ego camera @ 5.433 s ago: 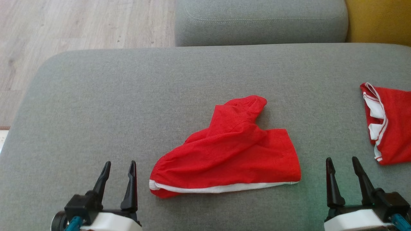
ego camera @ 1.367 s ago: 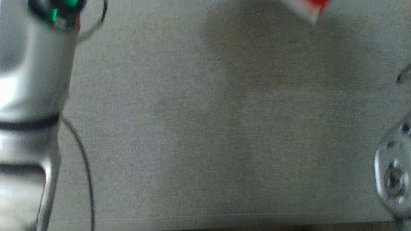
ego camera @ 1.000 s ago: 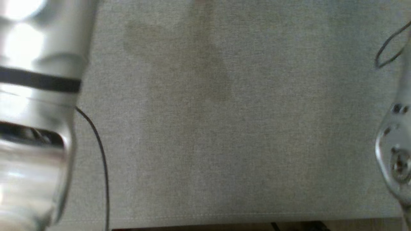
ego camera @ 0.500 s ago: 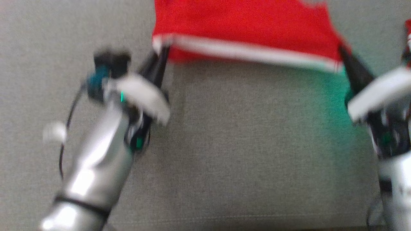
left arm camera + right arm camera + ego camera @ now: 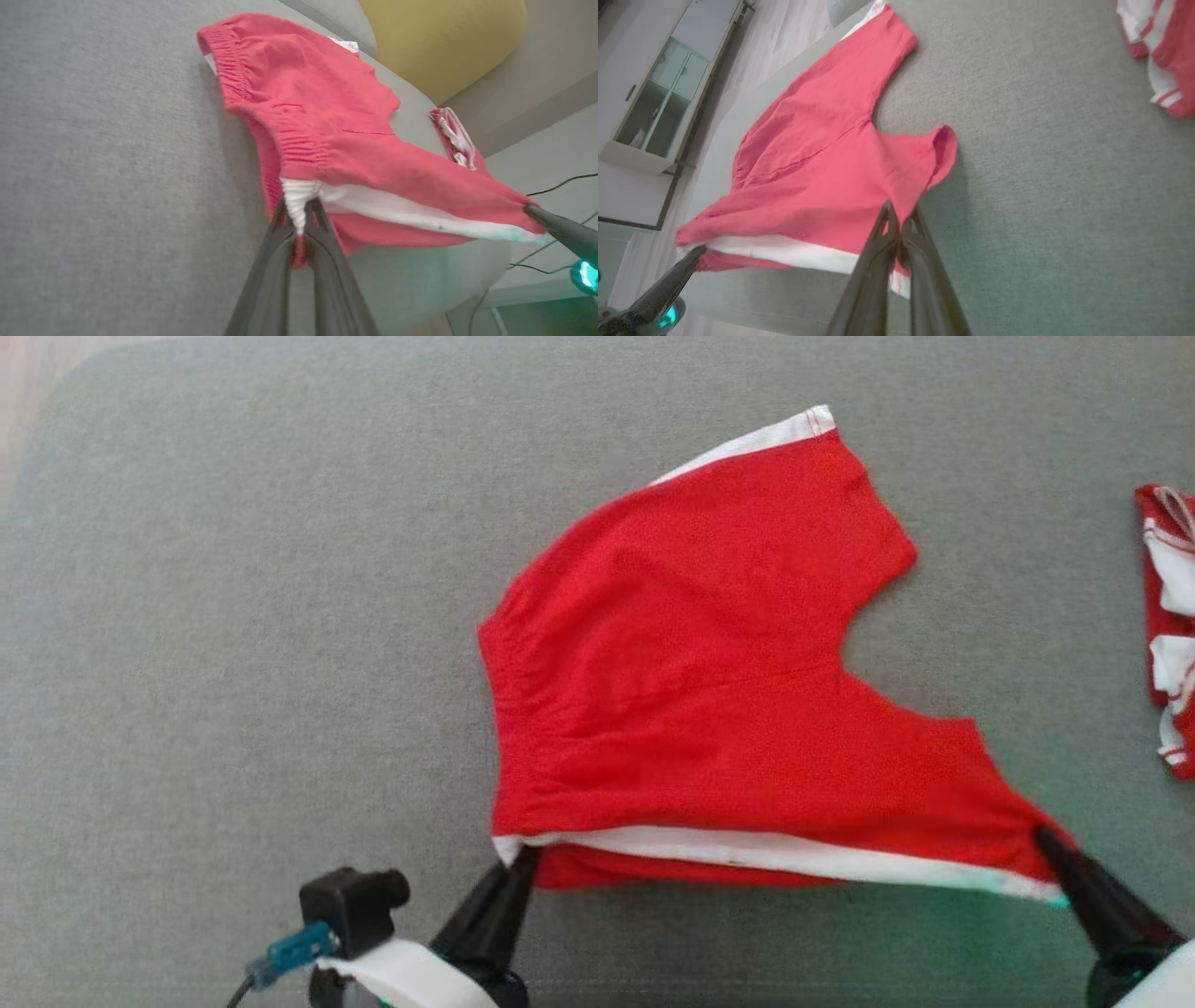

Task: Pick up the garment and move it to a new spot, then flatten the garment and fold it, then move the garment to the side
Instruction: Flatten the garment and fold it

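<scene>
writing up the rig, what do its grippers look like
The left gripper and right gripper each have two long, tapering dark fingers on a white housing. By the left: a black block, teal plug and thin cable. A teal light glows at the right's base.

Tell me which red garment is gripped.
The central red shorts, pinched at both ends by left gripper and right gripper; the striped garment at right lies free.

red shorts (image 5: 709, 691) with white side stripe, plain grey cushion (image 5: 233, 616).
</scene>
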Robot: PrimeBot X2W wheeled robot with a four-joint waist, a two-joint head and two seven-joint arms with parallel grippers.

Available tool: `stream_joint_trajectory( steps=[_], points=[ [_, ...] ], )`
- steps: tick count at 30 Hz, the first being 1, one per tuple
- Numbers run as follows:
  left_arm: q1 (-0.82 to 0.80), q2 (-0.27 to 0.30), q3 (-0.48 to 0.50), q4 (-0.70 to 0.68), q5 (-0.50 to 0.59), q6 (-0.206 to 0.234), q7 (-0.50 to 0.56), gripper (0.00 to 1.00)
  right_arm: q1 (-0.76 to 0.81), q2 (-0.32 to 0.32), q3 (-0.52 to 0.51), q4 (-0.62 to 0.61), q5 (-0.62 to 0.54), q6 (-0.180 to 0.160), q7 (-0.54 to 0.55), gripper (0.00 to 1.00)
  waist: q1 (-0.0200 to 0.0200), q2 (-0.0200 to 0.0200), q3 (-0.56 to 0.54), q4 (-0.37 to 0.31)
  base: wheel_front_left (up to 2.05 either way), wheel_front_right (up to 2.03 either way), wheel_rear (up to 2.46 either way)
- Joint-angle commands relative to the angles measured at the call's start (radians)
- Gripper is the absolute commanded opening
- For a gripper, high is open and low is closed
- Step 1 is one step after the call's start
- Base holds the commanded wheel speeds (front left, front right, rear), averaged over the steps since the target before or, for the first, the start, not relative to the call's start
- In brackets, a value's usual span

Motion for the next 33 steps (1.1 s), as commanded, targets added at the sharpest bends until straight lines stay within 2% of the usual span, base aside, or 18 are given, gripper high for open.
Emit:
stream_joint_trajectory(
  steps=[1,5,10,15,18,24,33],
  points=[
    [-0.026,0.009,0.026,-0.069,-0.012,0.002,0.01,0.0,-0.049,-0.016,-0.006,-0.058,0.008,0.007,0.01,0.0,0.0,-0.0001,0.01,0.008,0.0,0.0,0.0],
    [-0.047,0.008,0.04,-0.163,-0.043,0.018,0.055,0.0,-0.153,-0.032,-0.025,-0.076,-0.02,0.007,0.061,0.0,0.0,-0.0001,0.054,0.028,0.0,0.0,0.0],
    [-0.177,-0.031,0.075,-0.2,-0.069,0.041,0.106,0.0,-0.421,-0.075,-0.019,-0.003,-0.044,0.007,0.182,0.0,0.0,-0.0001,0.152,0.07,0.0,0.0,0.0],
    [-0.331,-0.092,0.092,-0.131,-0.083,0.052,0.137,0.0,-0.711,-0.074,-0.033,0.149,-0.077,0.007,0.318,0.0,0.0,-0.0001,0.233,0.133,0.0,0.0,0.0],
    [-0.425,-0.118,0.082,-0.032,-0.042,0.062,0.133,0.0,-0.908,-0.06,-0.034,0.286,-0.13,0.007,0.369,0.0,0.0,-0.0001,0.275,0.166,0.0,0.0,0.0],
    [-0.5,-0.155,0.072,0.072,-0.029,0.055,0.096,0.0,-1.067,-0.04,-0.022,0.441,-0.191,0.007,0.34,0.0,0.0,-0.0001,0.295,0.193,0.0,0.0,0.0],
    [-0.575,-0.193,0.032,0.195,-0.046,0.048,0.025,0.0,-1.156,-0.079,0.025,0.595,-0.224,0.007,0.216,0.0,0.0,-0.0001,0.301,0.221,0.0,0.0,0.0]
  ],
)
